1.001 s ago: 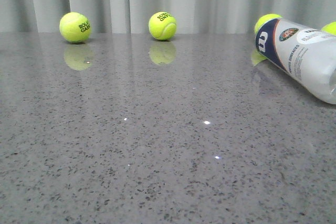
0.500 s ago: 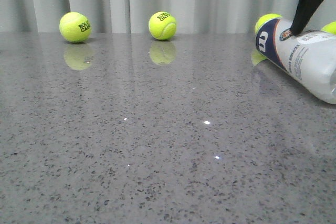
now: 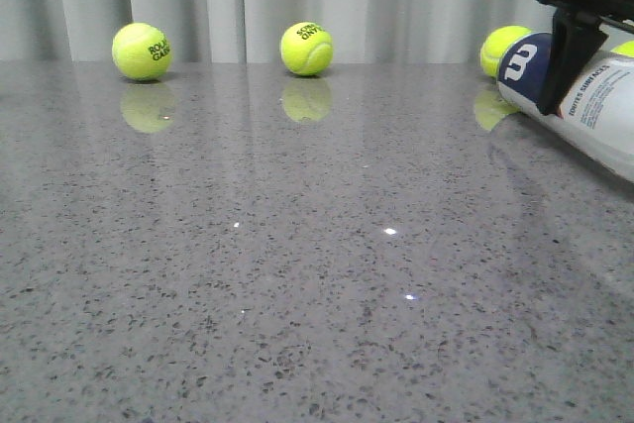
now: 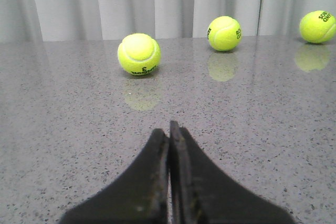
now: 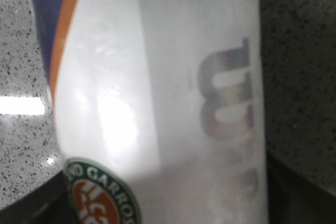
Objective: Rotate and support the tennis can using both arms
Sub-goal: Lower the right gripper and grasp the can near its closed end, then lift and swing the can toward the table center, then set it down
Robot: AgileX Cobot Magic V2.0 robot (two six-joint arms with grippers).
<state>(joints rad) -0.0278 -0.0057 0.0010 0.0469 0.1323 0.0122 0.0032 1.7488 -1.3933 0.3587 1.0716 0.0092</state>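
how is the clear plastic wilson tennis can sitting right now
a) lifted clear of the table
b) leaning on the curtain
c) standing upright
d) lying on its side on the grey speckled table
d: in the front view the clear plastic Wilson tennis can lies on its side on the grey speckled table, with the right arm's black tool down against it.

The tennis can (image 5: 157,98) fills most of the right wrist view, seen very close and a little blurred. Its label is mostly white, with a faint grey "W" logo (image 5: 226,95) on one side and a bright glare patch near the middle. A navy area edged by an orange stripe (image 5: 65,30) runs along one end. Part of the round green and orange Roland Garros badge (image 5: 100,195) shows at the frame's edge. Speckled grey desk (image 5: 299,77) lies on both sides of the can. Dark fingers (image 5: 294,192) show at the lower corners, flanking the can.
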